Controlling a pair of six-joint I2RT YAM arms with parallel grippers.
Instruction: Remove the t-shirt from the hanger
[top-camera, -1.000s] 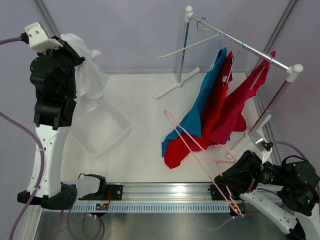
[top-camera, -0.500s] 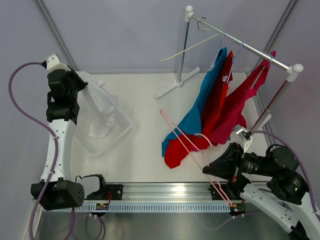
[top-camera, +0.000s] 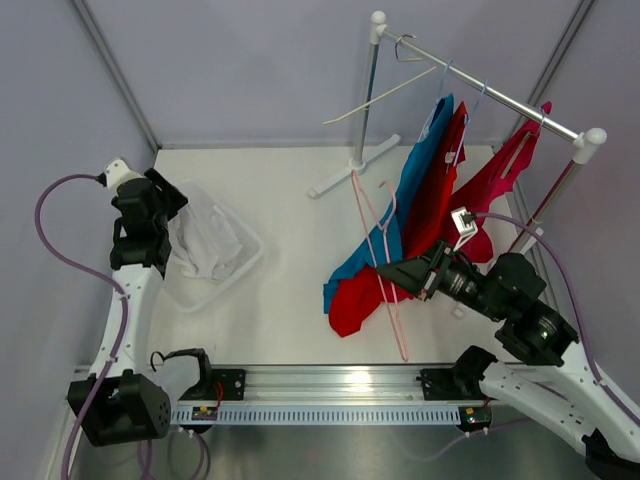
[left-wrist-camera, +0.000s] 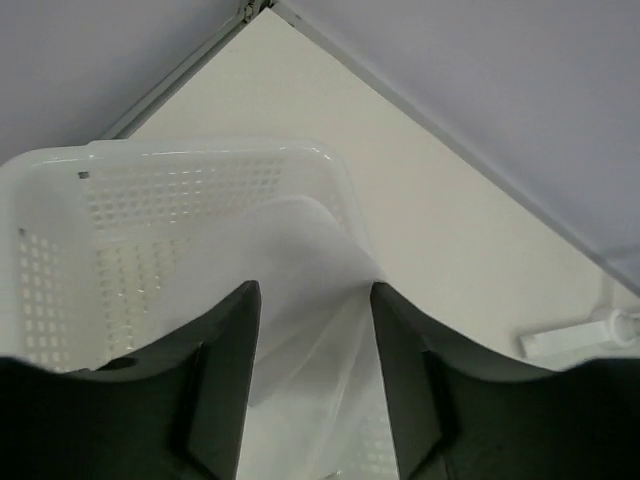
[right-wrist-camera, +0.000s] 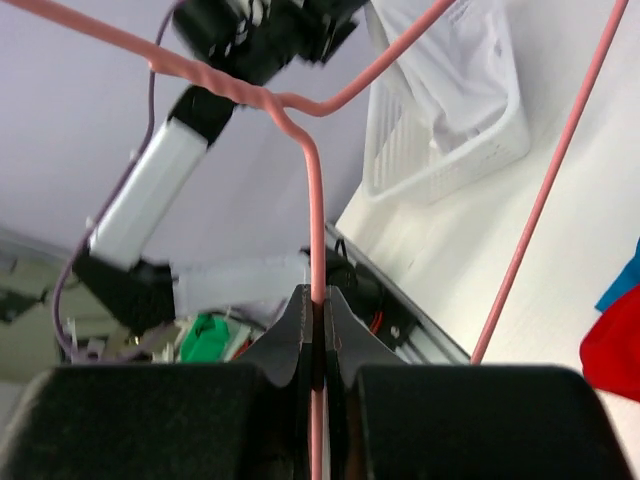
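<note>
The white t-shirt lies crumpled in the white perforated basket at the left. My left gripper hovers just over it, open. In the left wrist view the cloth drapes loosely between and below the spread fingers of the left gripper, over the basket. A bare pink wire hanger stands upright mid-table in front of the hung clothes. My right gripper is shut on its wire. In the right wrist view the right gripper pinches the hanger just below its hook.
A metal clothes rack stands at the back right with a blue, a red and a crimson garment hanging from it. An empty white hanger hangs near its left post. The rack's foot rests on the table.
My left arm came down from high up, lowered the white t-shirt into the basket and opened its jaws. My right arm swung the pink hanger up and toward the rack.
</note>
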